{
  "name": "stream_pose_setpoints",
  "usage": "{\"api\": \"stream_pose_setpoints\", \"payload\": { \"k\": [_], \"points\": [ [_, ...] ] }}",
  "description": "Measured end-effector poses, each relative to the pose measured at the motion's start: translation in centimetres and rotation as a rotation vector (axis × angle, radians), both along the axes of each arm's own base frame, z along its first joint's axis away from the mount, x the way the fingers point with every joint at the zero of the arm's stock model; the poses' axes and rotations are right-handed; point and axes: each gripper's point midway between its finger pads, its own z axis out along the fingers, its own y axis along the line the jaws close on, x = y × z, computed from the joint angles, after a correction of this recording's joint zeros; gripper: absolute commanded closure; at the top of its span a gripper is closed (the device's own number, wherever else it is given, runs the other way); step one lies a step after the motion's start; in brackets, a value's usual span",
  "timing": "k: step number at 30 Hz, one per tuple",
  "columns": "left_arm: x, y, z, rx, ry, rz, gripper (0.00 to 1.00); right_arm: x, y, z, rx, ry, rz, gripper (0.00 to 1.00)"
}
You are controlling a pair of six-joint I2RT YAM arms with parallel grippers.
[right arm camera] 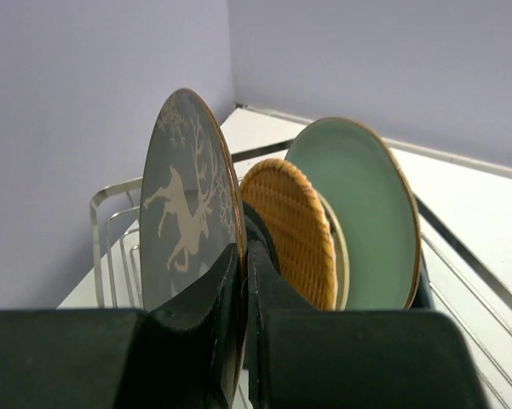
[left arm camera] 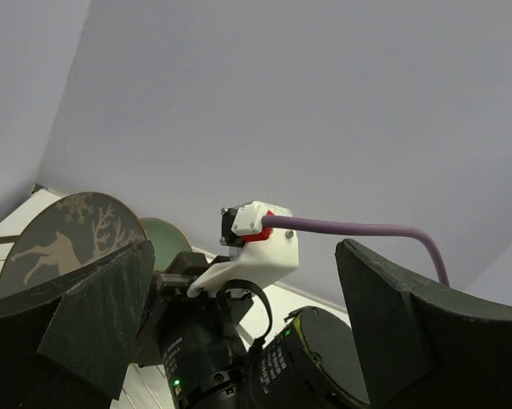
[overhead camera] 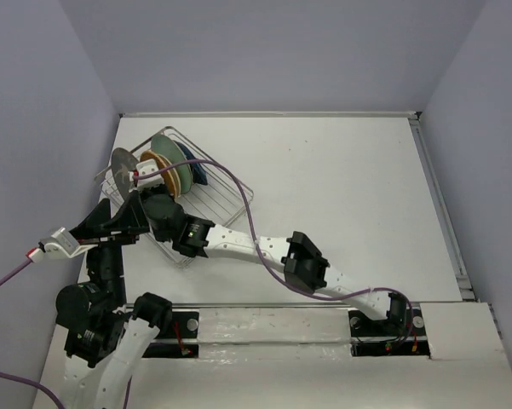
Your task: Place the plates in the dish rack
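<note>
Racking the deer plate (right arm camera: 183, 221)
The right gripper (right arm camera: 245, 256) is pinching its rim, needing lowering between dish rack (overhead camera: 226, 200) tines; the left gripper (left arm camera: 243, 256) is hanging open.

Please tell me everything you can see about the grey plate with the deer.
The deer plate is round, matte grey, with a pale deer and branches on its face and a thin brown rim. It stands on edge, nearly upright, at one end of the rack, beside the orange plate. The right end effector is shut on its lower rim.
</note>
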Motion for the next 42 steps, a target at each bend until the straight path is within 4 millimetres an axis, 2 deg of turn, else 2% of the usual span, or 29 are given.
{"api": "stream_pose_setpoints", "payload": {
  "k": [5, 15, 28, 34, 42],
  "points": [
    [0.0, 0.0, 0.0, 0.000, 0.000, 0.001, 0.01, 0.4, -0.8, 1.5, 0.006, -0.055, -0.042, 0.93],
    [0.0, 0.0, 0.0, 0.000, 0.000, 0.002, 0.01, 0.7, -1.2, 2.3, 0.003, -0.089, -0.055, 0.93],
    [0.0, 0.1, 0.0, 0.003, 0.001, 0.005, 0.01, 5.2, -3.1, 3.6, 0.015, -0.133, -0.067, 0.93],
    [0.0, 0.1, 0.0, 0.006, 0.002, 0.006, 0.01, 5.3, -2.8, 3.8, 0.012, -0.142, -0.044, 0.93],
    [0.0, 0.1, 0.0, 0.006, 0.002, 0.007, 0.01, 5.1, -2.0, 2.3, 0.024, -0.142, -0.010, 0.93]
  ]
}}
